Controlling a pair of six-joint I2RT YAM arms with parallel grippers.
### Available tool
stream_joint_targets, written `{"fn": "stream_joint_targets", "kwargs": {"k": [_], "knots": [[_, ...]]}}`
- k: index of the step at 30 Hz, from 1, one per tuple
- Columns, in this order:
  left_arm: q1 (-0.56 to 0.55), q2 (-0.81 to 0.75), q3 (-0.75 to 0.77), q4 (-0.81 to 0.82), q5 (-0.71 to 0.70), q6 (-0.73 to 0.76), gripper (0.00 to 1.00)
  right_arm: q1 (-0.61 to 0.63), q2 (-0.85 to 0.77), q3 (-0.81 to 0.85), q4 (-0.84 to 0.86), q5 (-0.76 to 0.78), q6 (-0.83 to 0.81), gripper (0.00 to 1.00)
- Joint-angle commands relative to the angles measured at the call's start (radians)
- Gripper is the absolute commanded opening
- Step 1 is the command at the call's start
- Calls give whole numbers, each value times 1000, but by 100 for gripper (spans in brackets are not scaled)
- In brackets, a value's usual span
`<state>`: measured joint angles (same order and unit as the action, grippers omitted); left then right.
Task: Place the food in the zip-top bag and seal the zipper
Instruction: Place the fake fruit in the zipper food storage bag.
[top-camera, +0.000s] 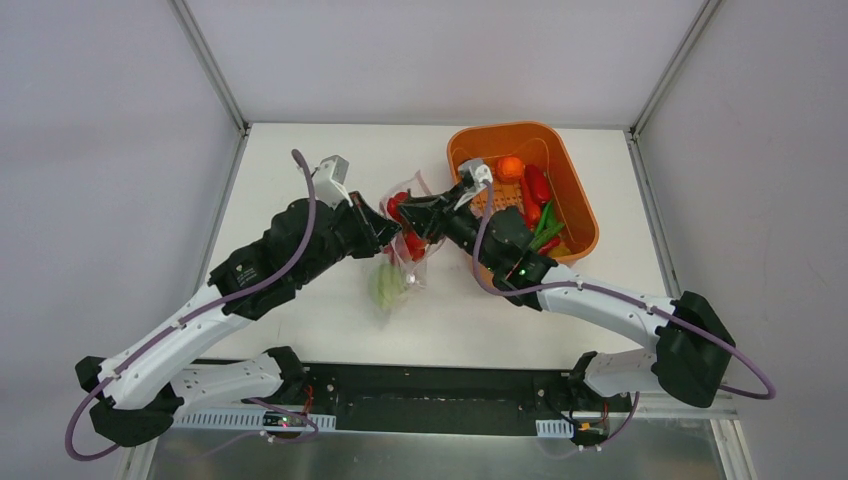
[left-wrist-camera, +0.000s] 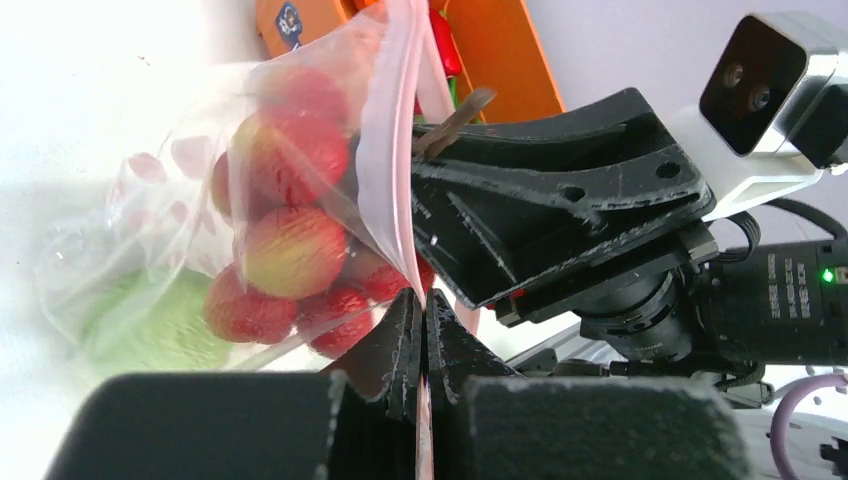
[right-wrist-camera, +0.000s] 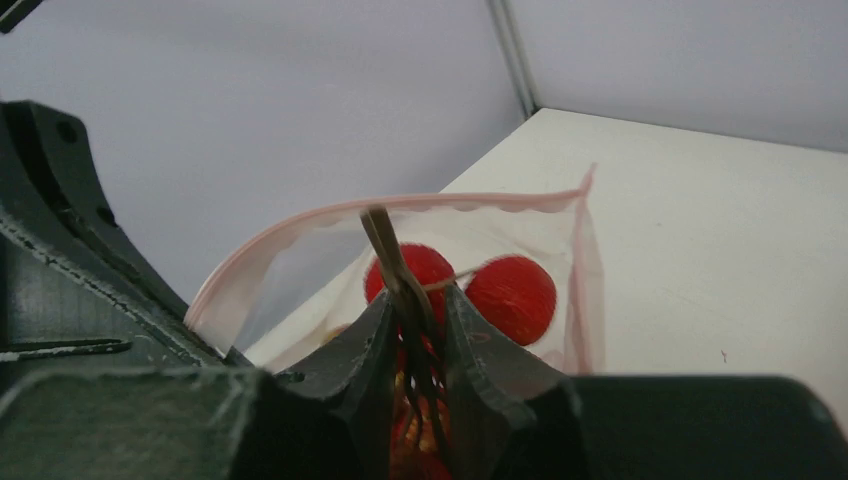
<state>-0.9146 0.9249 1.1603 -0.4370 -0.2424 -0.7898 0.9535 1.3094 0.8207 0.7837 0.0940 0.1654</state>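
Partly done: some food (left-wrist-camera: 290, 250) sits in the zip-top bag (left-wrist-camera: 200, 200), which hangs mid-counter (top-camera: 300, 170). More is in the orange tub (top-camera: 575, 215), and the zipper (left-wrist-camera: 385, 150) is unsealed. My left gripper (left-wrist-camera: 422, 300) is clamped on the zipper. My right gripper (right-wrist-camera: 418, 310) is slightly parted around a brown stem (right-wrist-camera: 385, 240) at the mouth; I cannot tell whether it is pinching it. The tub rim crowds the right side, with open room on the left.

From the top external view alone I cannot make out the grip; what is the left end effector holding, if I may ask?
Observer: In the left wrist view, the left end effector is shut on the pink zipper strip.
Operator: Thank you; and on the right?
Observer: A thin brown stem stands between the fingers of the right end effector; whether they grip it, I cannot tell.
Operator: What is inside?
Observer: Several red-yellow fruits sit in the zip-top bag.
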Motion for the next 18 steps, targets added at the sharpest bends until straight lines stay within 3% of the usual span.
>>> {"fn": "stream_joint_targets", "kwargs": {"k": [1, 4, 7, 11, 16, 18], "knots": [[7, -50, 5, 66, -14, -19, 0, 5, 3, 162, -161, -216, -134, 35], [7, -83, -8, 32, -82, -17, 0, 1, -35, 207, -279, -218, -155, 65], [7, -113, -30, 4, -151, -25, 0, -6, -88, 274, -420, -293, -195, 79], [7, -133, -44, -15, -195, -25, 0, -8, -173, 317, -561, -315, -195, 81], [7, -127, -59, -14, -196, -28, 0, -15, -224, 315, -660, -69, -174, 80], [7, -116, -57, -8, -184, -28, 0, -38, -181, 365, -762, -49, -168, 80]]}}
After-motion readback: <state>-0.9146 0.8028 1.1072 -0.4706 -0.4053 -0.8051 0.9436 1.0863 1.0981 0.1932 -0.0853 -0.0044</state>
